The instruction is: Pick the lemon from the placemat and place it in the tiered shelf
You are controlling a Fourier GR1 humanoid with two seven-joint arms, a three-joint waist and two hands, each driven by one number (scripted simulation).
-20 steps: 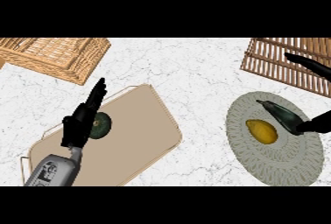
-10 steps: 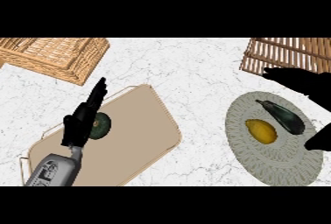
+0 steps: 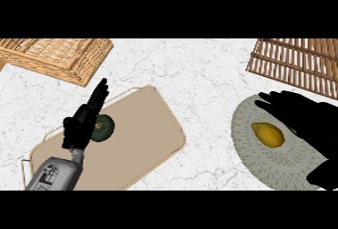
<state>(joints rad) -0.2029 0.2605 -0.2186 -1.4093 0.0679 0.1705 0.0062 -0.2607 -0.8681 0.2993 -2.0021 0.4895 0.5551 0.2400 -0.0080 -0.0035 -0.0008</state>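
Note:
The yellow lemon [image 3: 268,134] lies on a round grey-green woven placemat [image 3: 259,166] at the right of the head view. My right hand [image 3: 309,121] hovers over the mat's right part, open, its fingers spread just above and to the right of the lemon. It covers the mat's right edge and holds nothing. The slatted wooden tiered shelf [image 3: 297,62] sits at the upper right, behind the mat. At the left, my left hand [image 3: 82,123] rests open with straight fingers over a beige board.
The beige board [image 3: 142,134] lies left of centre, and a dark green round fruit [image 3: 103,129] rests on it beside my left hand. A wicker basket [image 3: 59,56] stands at the top left. White marble counter lies between board and mat.
My right hand has turned and come down from the shelf's edge over the mat's right side, close beside the lemon. The lemon and my left hand have not moved.

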